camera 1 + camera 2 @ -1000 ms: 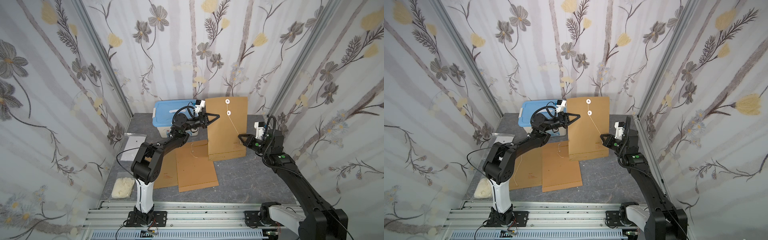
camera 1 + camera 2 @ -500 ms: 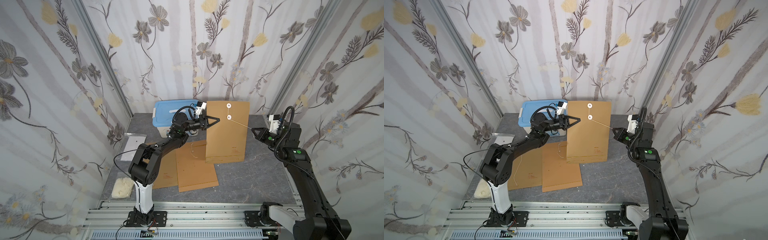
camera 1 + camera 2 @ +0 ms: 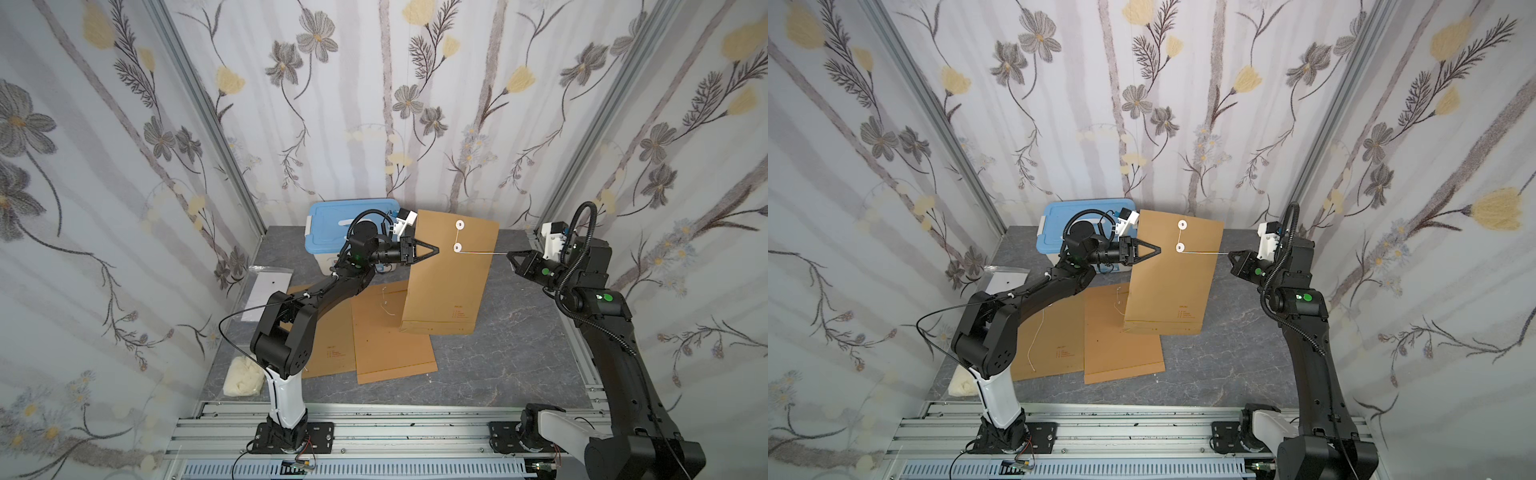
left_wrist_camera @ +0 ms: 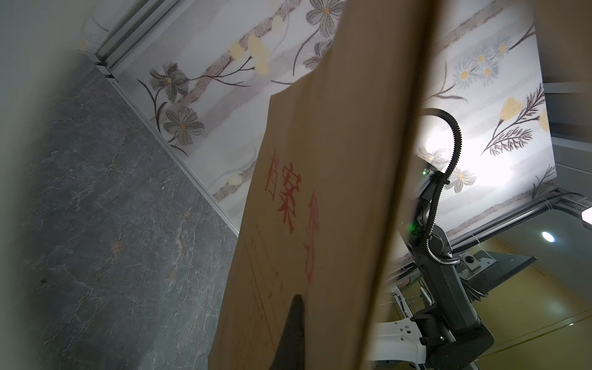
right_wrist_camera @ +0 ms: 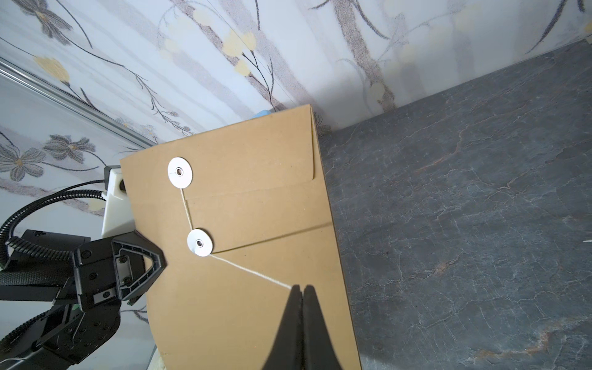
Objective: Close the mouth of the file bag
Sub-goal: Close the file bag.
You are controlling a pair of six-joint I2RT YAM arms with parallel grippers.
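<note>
Table (image 3: 498,365): a grey marbled surface that carried all the items, walled in by flowered panels.
File bag (image 3: 449,286): a brown paper envelope that stood upright near the middle rear of the table, flap at the top and folded down. Its lower edge sat low over a corner of the flat envelopes; whether it touched them could not be told. The left wrist view showed red printed characters on its other face (image 4: 288,192).
Flat envelopes (image 3: 390,345): two more brown bags that lay side by side on the table, in front of the upright bag and to its left.
Blue-lidded box (image 3: 332,226): it stood at the rear, behind the left arm's wrist.
Left gripper (image 3: 436,250): its fingers were pressed together on the left edge of the file bag, level with the lower disc, and held the bag up.
Right gripper (image 3: 509,255): it sat just past the bag's right edge, fingers pinched together on the end of the string.
String (image 5: 250,270): a white cord that ran from the upper disc (image 5: 180,172) down to the lower disc (image 5: 200,242), then taut across the bag face to the right gripper.
</note>
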